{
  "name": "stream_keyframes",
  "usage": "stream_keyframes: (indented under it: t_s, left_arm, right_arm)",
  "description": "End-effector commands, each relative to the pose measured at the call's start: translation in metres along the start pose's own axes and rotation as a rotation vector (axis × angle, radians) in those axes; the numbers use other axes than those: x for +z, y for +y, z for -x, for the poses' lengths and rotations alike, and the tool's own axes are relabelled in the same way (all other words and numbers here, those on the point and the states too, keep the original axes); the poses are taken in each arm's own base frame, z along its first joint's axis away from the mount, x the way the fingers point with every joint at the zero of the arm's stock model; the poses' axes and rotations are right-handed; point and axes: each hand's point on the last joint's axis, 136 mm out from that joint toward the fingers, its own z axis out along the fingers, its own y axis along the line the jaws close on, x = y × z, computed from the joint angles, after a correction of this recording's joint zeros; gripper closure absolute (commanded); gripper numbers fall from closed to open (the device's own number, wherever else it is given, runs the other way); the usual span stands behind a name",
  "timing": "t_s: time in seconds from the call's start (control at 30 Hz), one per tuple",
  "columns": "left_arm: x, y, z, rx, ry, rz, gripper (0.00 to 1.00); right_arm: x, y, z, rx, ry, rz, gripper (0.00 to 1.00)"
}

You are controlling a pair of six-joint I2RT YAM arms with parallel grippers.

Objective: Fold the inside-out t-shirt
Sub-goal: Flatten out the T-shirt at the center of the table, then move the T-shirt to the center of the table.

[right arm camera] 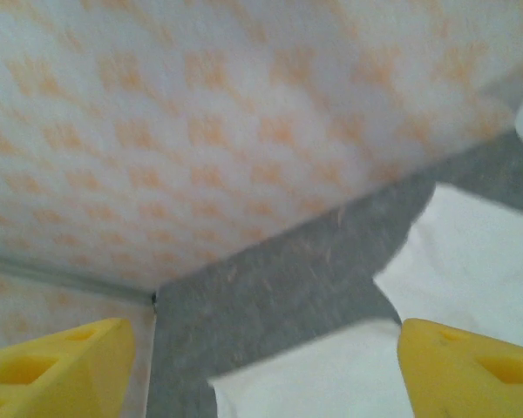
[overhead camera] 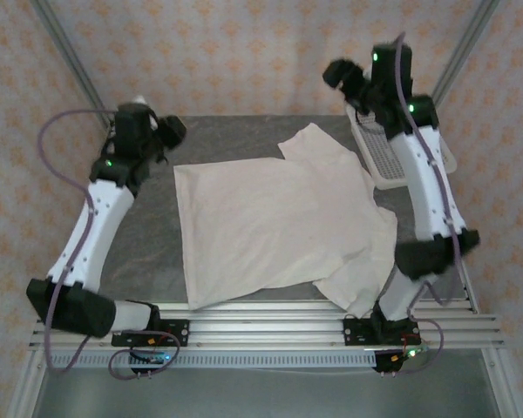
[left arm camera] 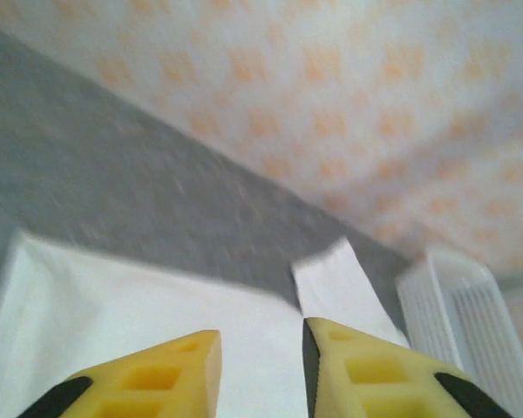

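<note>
Looking down from above, we see the inside-out t-shirt [overhead camera: 279,218] spread flat across the middle of the grey tabletop [overhead camera: 148,226]. It is plain white with a few soft creases. Its straight edge faces 9 o'clock. One short sleeve points to 12 o'clock, and the other lies at 5 o'clock, reaching the near edge of the tabletop.

The left tool [overhead camera: 170,131] hangs at 10 o'clock, just beyond the shirt's far left corner and not touching the cloth. From the left wrist, we see its yellow fingers [left arm camera: 174,374] set a narrow gap apart with nothing between them. Below them lies the white cloth, with the far sleeve [left arm camera: 336,279] sticking out towards the wall.

The right tool [overhead camera: 336,74] is held up at 1 o'clock, well clear of the shirt, in front of the patterned wall [overhead camera: 244,52]. From the right wrist, we see its yellow fingers [right arm camera: 61,366] spread wide and holding nothing. Two patches of white cloth and the grey tabletop lie beneath them.

A white mesh basket [overhead camera: 392,178] sits at 2 o'clock, just beside the shirt's far right edge, partly under the right arm [overhead camera: 431,192]. We cannot tell whether the basket and shirt touch.
</note>
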Motion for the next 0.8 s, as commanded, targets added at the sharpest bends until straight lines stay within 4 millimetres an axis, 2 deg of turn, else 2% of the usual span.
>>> stream_keyframes:
  t_s: [0.0,0.03,0.07,0.13,0.2,0.23,0.33,0.47,0.57,0.7,0.77]
  left_arm:
    - [0.03,0.033,-0.089,-0.002,0.164,0.079,0.87]
    - [0.033,0.042,-0.112,-0.002,0.196,0.09,0.96]
    - [0.036,0.048,-0.129,0.001,0.219,0.101,1.0]
    - [0.043,0.067,-0.159,0.004,0.254,0.15,1.0]
    - [0.053,0.085,-0.178,0.002,0.296,0.203,1.0]
    - [0.06,0.094,-0.186,-0.001,0.317,0.239,1.0]
    - [0.08,0.108,-0.202,-0.013,0.367,0.317,1.0]
    - [0.107,0.119,-0.211,-0.075,0.369,0.384,1.0]
    - [0.119,0.135,-0.211,-0.097,0.35,0.48,1.0]
    - [0.136,0.169,-0.211,-0.141,0.346,0.597,1.0]
    - [0.145,0.187,-0.209,-0.169,0.344,0.627,1.0]
  right_arm:
    - [0.013,-0.067,-0.066,0.041,0.036,-0.074,0.32]
    - [0.004,-0.085,-0.077,0.07,-0.004,-0.091,0.44]
    - [-0.003,-0.101,-0.089,0.083,-0.025,-0.109,0.58]
    - [-0.018,-0.153,-0.119,0.138,-0.057,-0.24,0.86]
    - [-0.024,-0.198,-0.145,0.161,-0.083,-0.345,0.99]
    - [-0.026,-0.219,-0.156,0.186,-0.083,-0.395,1.0]
    - [-0.023,-0.262,-0.179,0.208,-0.036,-0.496,1.0]
    - [0.004,-0.283,-0.21,0.328,0.102,-0.442,1.0]
    - [0.013,-0.302,-0.223,0.373,0.138,-0.478,1.0]
    - [0.025,-0.317,-0.239,0.409,0.172,-0.506,1.0]
    - [0.034,-0.315,-0.248,0.44,0.212,-0.479,1.0]
